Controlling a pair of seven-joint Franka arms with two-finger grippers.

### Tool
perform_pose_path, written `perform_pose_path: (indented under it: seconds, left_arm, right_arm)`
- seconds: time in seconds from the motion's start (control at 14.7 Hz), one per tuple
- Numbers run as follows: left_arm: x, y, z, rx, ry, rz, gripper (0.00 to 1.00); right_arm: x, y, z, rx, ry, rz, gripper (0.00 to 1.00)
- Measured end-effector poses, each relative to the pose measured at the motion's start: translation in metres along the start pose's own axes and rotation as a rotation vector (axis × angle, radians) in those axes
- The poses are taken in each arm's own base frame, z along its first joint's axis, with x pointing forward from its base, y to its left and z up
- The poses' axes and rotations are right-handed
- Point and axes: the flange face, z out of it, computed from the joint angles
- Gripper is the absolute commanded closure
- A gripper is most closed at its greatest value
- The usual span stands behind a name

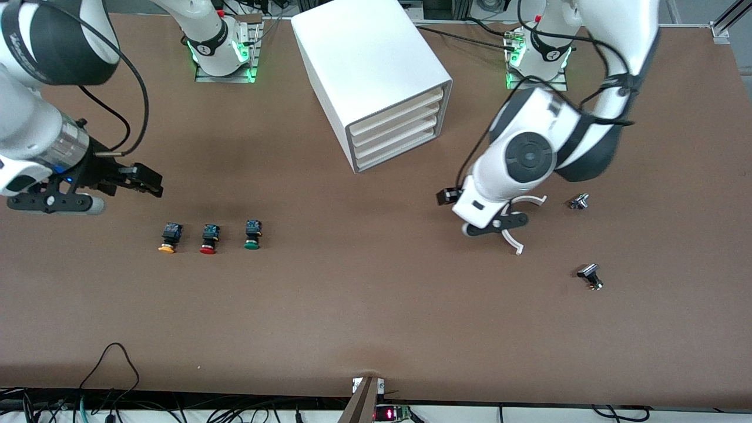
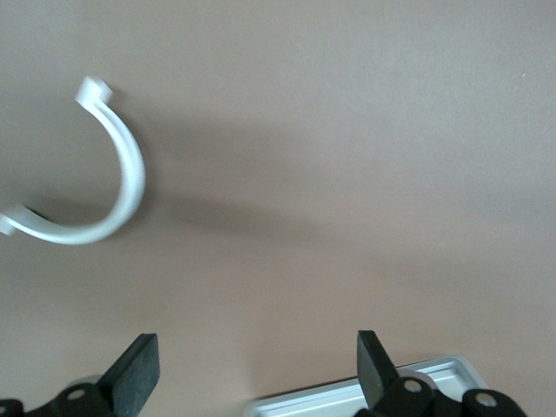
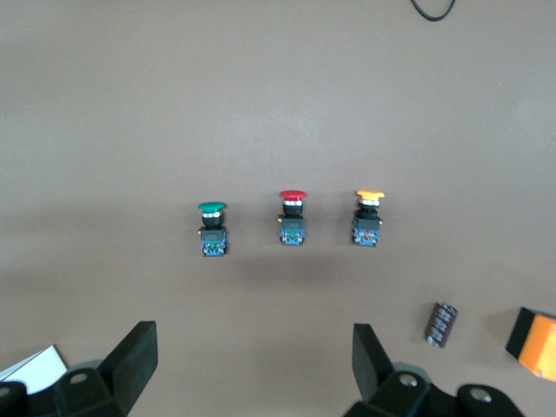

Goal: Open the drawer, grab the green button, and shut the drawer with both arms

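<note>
The white cabinet [image 1: 364, 64] stands between the arms' bases, its four drawers [image 1: 399, 126] all shut. The green button [image 1: 252, 235] lies on the table toward the right arm's end, beside a red-capped one [image 1: 208, 239] and a yellow-capped one [image 1: 167, 238]. The right wrist view shows the green [image 3: 212, 228], red [image 3: 292, 217] and yellow [image 3: 367, 218] buttons in a row. My right gripper [image 1: 154, 183] [image 3: 256, 356] is open and empty over bare table, farther from the front camera than the buttons. My left gripper [image 1: 452, 197] [image 2: 258, 365] is open and empty over bare table near the cabinet's drawer fronts.
A white C-shaped piece [image 1: 531, 201] [image 2: 122, 182] lies by the left gripper. Two small metal parts [image 1: 578, 201] [image 1: 590, 276] lie toward the left arm's end. The right wrist view shows a dark cylinder [image 3: 443, 323] and an orange block [image 3: 534, 343].
</note>
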Motion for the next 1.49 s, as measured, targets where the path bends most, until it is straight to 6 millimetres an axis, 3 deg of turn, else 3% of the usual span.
perform_pose_path:
  seconds: [0.27,0.41,0.61,0.81,0.95,1.22,1.49]
  left_arm:
    - [0.031,-0.076,-0.059,0.013,0.04,0.18,0.0]
    - [0.031,-0.115,-0.093,0.031,0.082,0.252,0.0]
    - [0.001,-0.167,-0.149,0.061,0.116,0.298,0.0]
    - [-0.056,-0.195,-0.188,0.083,0.155,0.296,0.0]
    - [-0.079,-0.207,-0.186,0.077,0.147,0.28,0.0]
    - [-0.059,-0.248,-0.171,-0.01,0.115,0.203,0.0]
    - [-0.055,-0.26,-0.172,-0.01,0.12,0.184,0.0]
  right_arm:
    - [-0.019,0.021,-0.04,0.013,0.015,0.027,0.01]
    - [-0.03,0.03,-0.057,0.014,0.017,0.039,0.01]
    - [-0.048,0.032,-0.078,0.01,0.005,0.041,0.01]
    - [-0.067,0.031,-0.092,0.004,0.004,0.039,0.01]
    - [-0.077,0.031,-0.094,0.0,0.004,0.04,0.01]
    - [-0.081,0.032,-0.095,-0.001,0.005,0.041,0.01]
    - [-0.081,0.027,-0.093,-0.002,0.0,0.033,0.01]
